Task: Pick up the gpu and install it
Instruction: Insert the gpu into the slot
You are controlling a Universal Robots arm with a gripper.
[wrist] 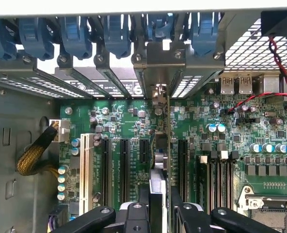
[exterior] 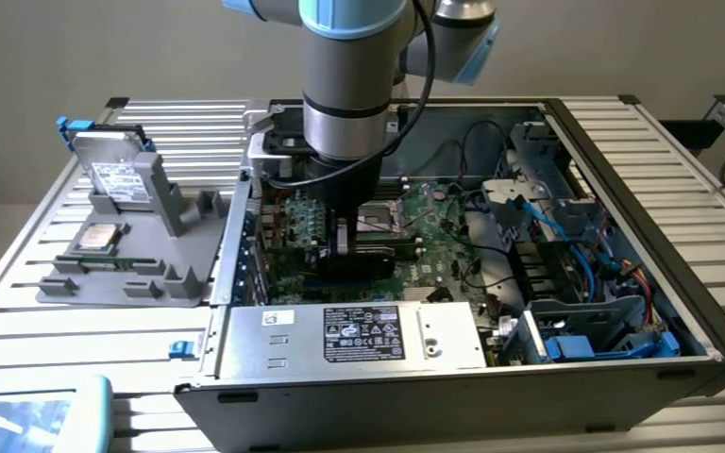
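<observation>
gpu (wrist: 164, 145) sits edge-on, clamped between the gripper (wrist: 160, 206) fingers, hanging straight below it over the motherboard (wrist: 124, 121) slots, bracket toward the rear case wall (wrist: 240, 53). Looks thin, stiff, light; likely fragile, so hold by the top edge, off the components

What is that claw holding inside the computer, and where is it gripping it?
The claw holds the gpu, seen edge-on, pinched by its upper edge, standing upright over the motherboard slots, its metal bracket at the case's rear openings.

Gripper (wrist: 159, 206) hemmed between upright slots (wrist: 115, 165); blue latches (wrist: 117, 34) beyond.
</observation>
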